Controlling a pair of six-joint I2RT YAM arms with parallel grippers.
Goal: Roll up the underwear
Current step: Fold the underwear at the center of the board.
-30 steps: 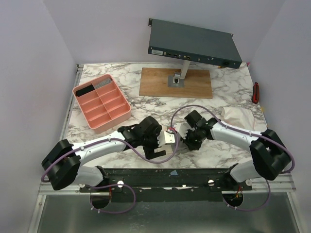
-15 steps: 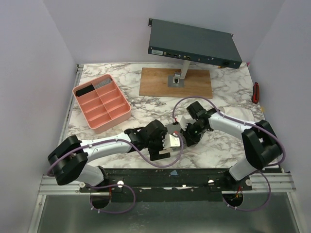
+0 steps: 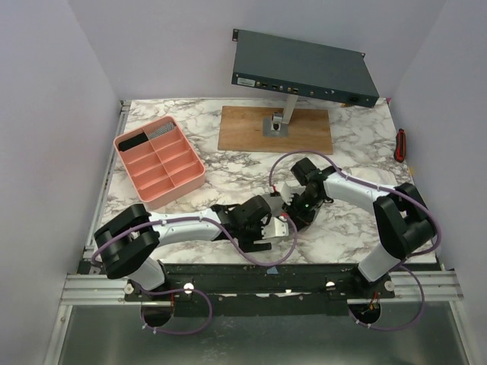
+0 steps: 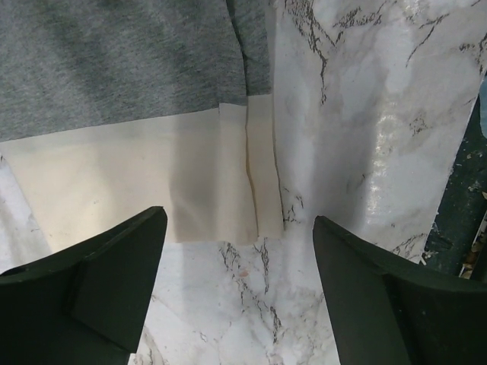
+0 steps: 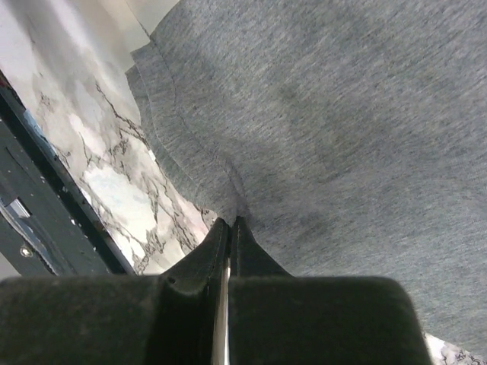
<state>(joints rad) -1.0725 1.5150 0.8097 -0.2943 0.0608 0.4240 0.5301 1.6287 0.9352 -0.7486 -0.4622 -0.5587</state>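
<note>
Two sets of fingers met at the grey underwear, which lay flat on the marble surface near its front edge. No roll showed: the cream waistband lay unturned, one side merely folded in, so the rolling itself seemed all to come. The left fingers stood spread either side of the waistband's corner, touching nothing. The right fingers were pressed together at the grey cloth; whether they nipped a fold I could not tell. The pink tray, wooden board and red-handled tool stood well apart, blocking nothing.
</note>
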